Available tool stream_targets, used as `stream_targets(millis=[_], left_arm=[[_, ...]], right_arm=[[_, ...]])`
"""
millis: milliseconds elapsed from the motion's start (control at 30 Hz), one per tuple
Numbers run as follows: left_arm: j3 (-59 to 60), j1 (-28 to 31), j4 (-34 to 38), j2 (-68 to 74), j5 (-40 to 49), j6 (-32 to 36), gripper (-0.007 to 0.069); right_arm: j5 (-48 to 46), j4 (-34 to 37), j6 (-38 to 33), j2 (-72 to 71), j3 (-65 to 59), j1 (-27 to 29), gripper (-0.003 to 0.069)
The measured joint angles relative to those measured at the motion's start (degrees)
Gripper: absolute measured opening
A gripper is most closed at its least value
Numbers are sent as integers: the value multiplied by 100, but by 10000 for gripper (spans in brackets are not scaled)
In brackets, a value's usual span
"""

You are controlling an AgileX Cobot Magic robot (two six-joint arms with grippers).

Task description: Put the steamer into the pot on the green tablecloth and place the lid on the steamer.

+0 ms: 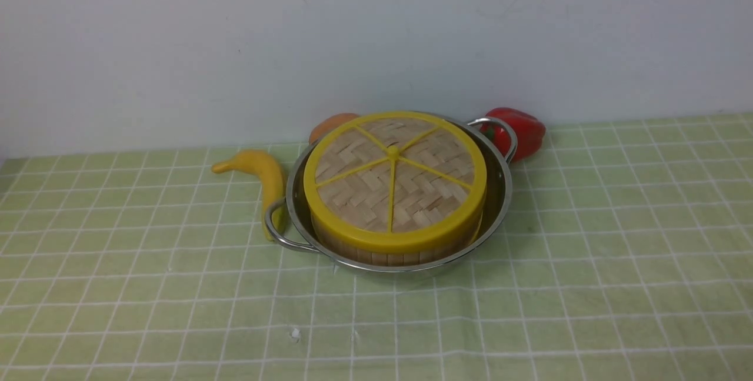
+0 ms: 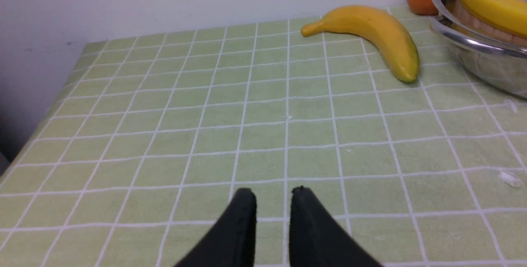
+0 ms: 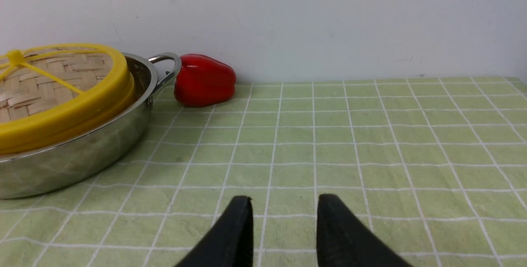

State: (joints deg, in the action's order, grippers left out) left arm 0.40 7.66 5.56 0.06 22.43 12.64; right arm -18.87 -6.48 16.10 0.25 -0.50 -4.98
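The steel pot [image 1: 500, 193] stands on the green tablecloth [image 1: 588, 263] near the back wall. Inside it sits the steamer [image 1: 388, 257]; only its slatted wall shows under the lid [image 1: 395, 178]. The woven lid with yellow rim and spokes lies flat on the steamer. Neither gripper appears in the front view. In the left wrist view, my left gripper [image 2: 272, 190] hovers over bare cloth, well away from the pot [image 2: 486, 57], its fingers apart and empty. In the right wrist view, my right gripper [image 3: 285, 197] is open and empty, off to the side of the pot [image 3: 82, 151].
A yellow banana [image 1: 265, 178] lies against the pot's left handle. An orange fruit [image 1: 332, 125] sits behind the pot and a red bell pepper [image 1: 523, 131] by its right handle. The white wall runs close behind them. Small white scraps [image 1: 294, 334] lie on the cloth in front.
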Motion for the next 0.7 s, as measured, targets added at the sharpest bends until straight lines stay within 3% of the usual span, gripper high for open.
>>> stream_targets(millis=[700], left_arm=[[0,0,0,0,0,0,149]], right_arm=[[0,0,0,0,0,0,240]])
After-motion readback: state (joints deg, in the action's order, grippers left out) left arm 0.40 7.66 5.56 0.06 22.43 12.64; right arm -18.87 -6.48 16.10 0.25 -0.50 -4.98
